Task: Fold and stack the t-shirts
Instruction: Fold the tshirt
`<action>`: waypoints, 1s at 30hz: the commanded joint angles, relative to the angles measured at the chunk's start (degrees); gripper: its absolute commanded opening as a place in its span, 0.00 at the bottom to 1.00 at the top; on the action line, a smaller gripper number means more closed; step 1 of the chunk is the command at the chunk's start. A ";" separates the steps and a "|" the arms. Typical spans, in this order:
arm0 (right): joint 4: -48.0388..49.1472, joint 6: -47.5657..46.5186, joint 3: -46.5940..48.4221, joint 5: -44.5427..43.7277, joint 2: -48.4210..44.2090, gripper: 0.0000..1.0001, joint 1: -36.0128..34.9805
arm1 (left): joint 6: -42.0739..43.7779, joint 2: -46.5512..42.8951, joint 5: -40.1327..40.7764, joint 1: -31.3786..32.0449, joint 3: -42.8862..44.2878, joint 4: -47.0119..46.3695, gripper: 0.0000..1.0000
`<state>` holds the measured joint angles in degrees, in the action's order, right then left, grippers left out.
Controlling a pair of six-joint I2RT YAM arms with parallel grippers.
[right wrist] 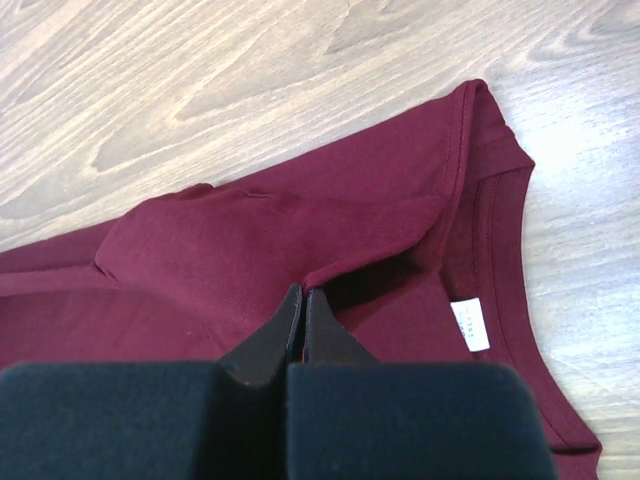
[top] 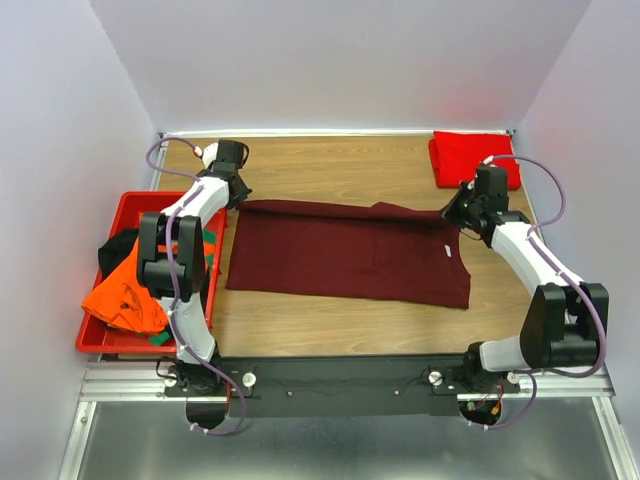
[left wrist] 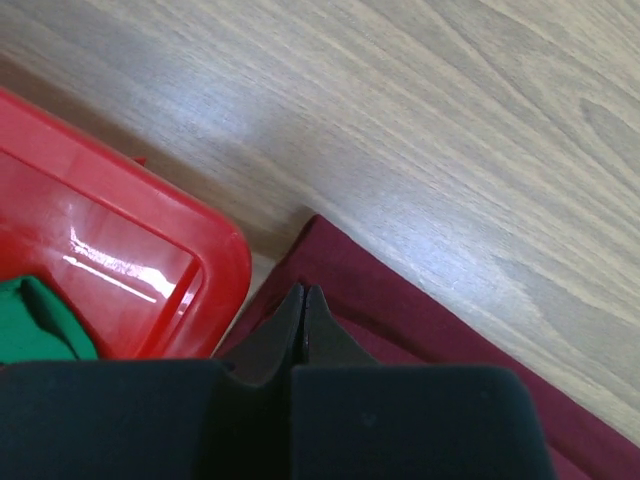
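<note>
White link shells with black joint housings are seen on left arm [top: 187,250] and right arm [top: 530,258]. A loop of lilac cable [top: 560,195] is routed outside each. Matte black bodies and tapered wedge fingers are fitted on left gripper [left wrist: 303,290] and right gripper [right wrist: 302,292].

Left arm [top: 185,250] reaches up the left side, elbow doubled back near its base, wrist tipped down; the left gripper [left wrist: 303,292] has its fingers pressed flat together on the maroon t-shirt [left wrist: 420,330] – no gap shows. Right arm [top: 530,255] is stretched forward and inward, forearm slanting toward the table's middle. The right gripper [right wrist: 303,292] is pinched tight on a raised fold of the same cloth.
</note>
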<state>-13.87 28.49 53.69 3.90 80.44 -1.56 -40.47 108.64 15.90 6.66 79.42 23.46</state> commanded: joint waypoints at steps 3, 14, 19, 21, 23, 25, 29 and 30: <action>-2.30 0.16 -1.84 -1.88 -3.28 0.00 -0.20 | 0.65 -3.96 1.41 -0.68 -2.07 -0.61 0.00; -3.45 0.60 -3.42 -0.21 -5.21 0.00 -0.20 | 0.65 -6.33 0.80 -0.77 -5.41 -0.96 0.00; -3.97 0.78 -4.73 -0.47 -6.35 0.00 -0.20 | 0.74 -7.12 0.54 -0.77 -6.73 -1.14 0.00; -4.24 0.78 -5.26 -0.47 -6.96 0.00 -0.20 | 0.83 -7.65 0.62 -0.77 -7.43 -1.31 0.00; -4.41 0.87 -5.87 -0.39 -7.40 0.00 -0.20 | 1.09 -8.09 0.71 -0.77 -8.05 -1.31 0.00; -4.59 0.95 -6.49 -0.39 -7.93 0.00 -0.20 | 1.18 -8.18 0.54 -0.77 -8.66 -1.40 0.00; -4.76 1.04 -7.72 -0.82 -8.20 0.00 -0.20 | 1.62 -8.36 0.45 -0.77 -9.37 -1.49 0.00; -4.76 1.04 -7.90 -0.83 -8.37 0.00 -0.20 | 1.62 -8.36 0.19 -0.77 -9.54 -1.49 0.00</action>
<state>-16.86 28.97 47.37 3.92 73.30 -1.56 -39.88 102.45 15.81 6.48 71.07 22.74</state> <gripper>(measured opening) 0.012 0.008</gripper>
